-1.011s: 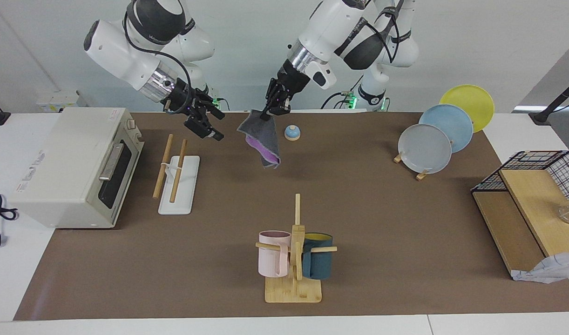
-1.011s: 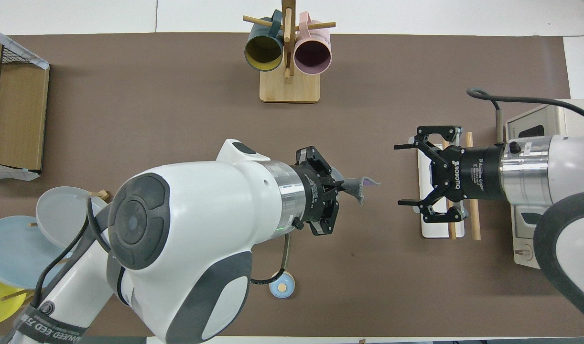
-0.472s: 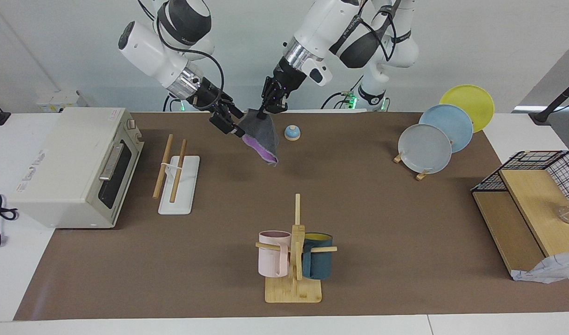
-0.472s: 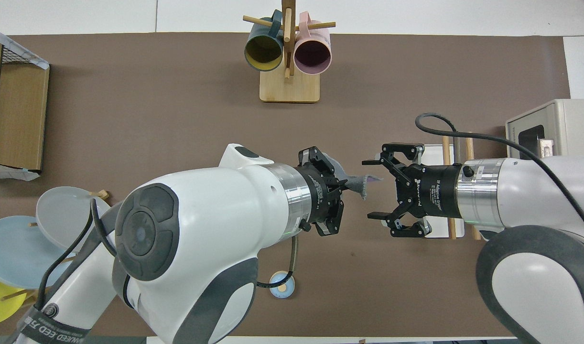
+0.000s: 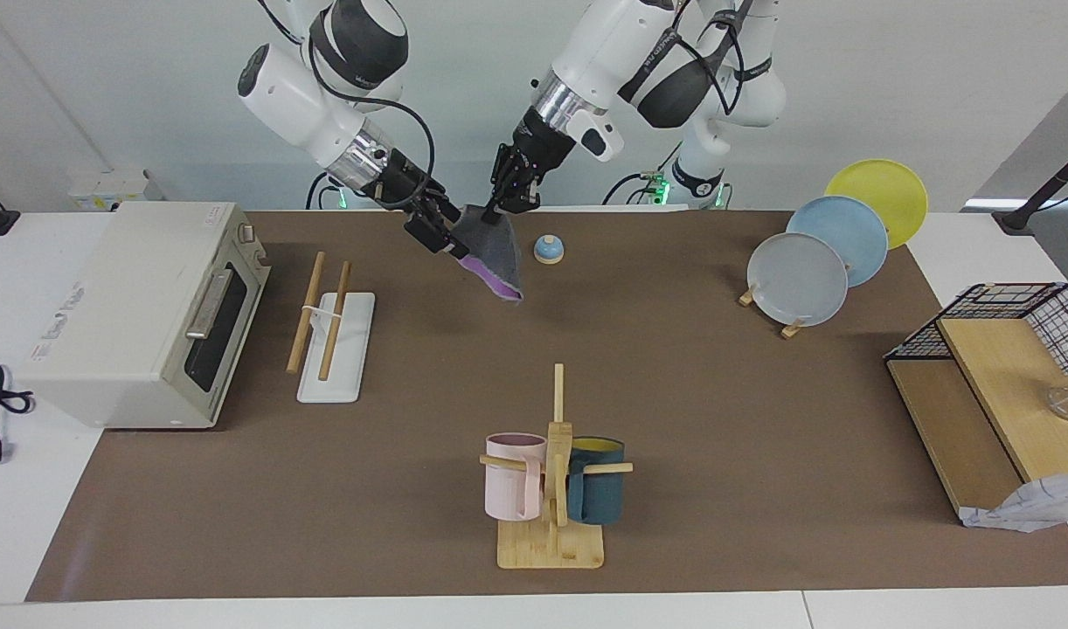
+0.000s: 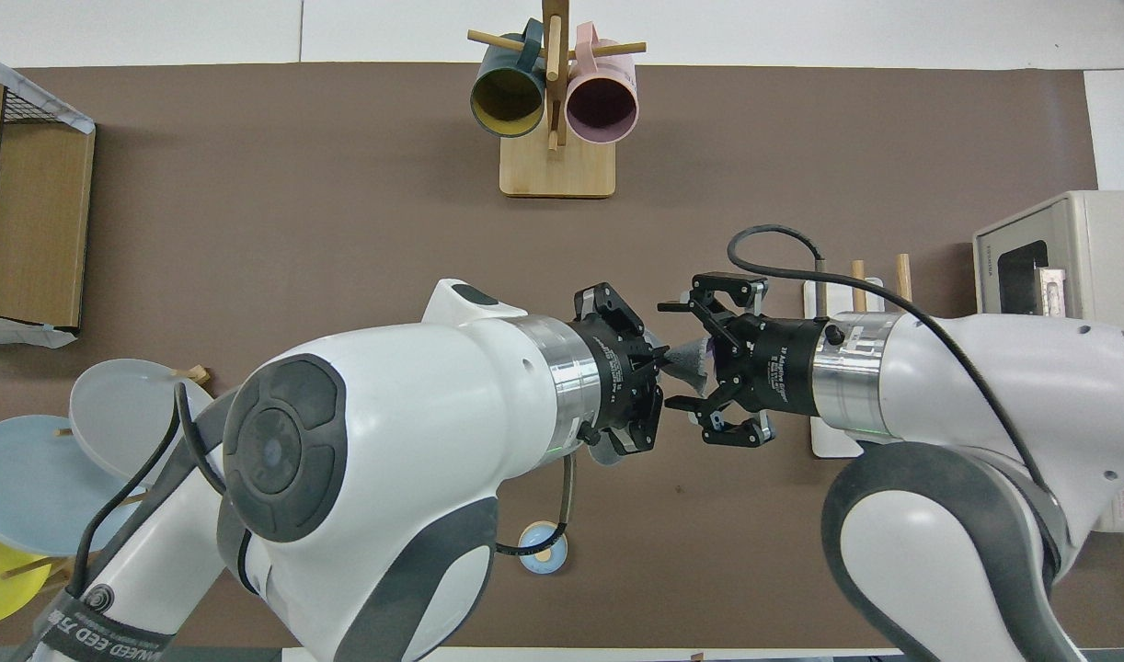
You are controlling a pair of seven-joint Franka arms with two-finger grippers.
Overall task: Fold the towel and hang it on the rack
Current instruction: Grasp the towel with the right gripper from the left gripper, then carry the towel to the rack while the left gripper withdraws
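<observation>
Left gripper (image 5: 499, 210) — raised mid-air on a steeply angled forearm, wrist pitched down, fingertips pinched together on the towel (image 5: 492, 253). Right gripper (image 5: 442, 234) — reaching in sideways from its own end, fingers spread apart, tips seemingly straddling the towel's edge, contact unclear. Both wrists nearly face each other

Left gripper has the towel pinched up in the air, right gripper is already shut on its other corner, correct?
Not quite. The left gripper does hold the towel aloft, but the right gripper is at the towel's edge with jaws open, not shut, as the overhead view shows.
</observation>
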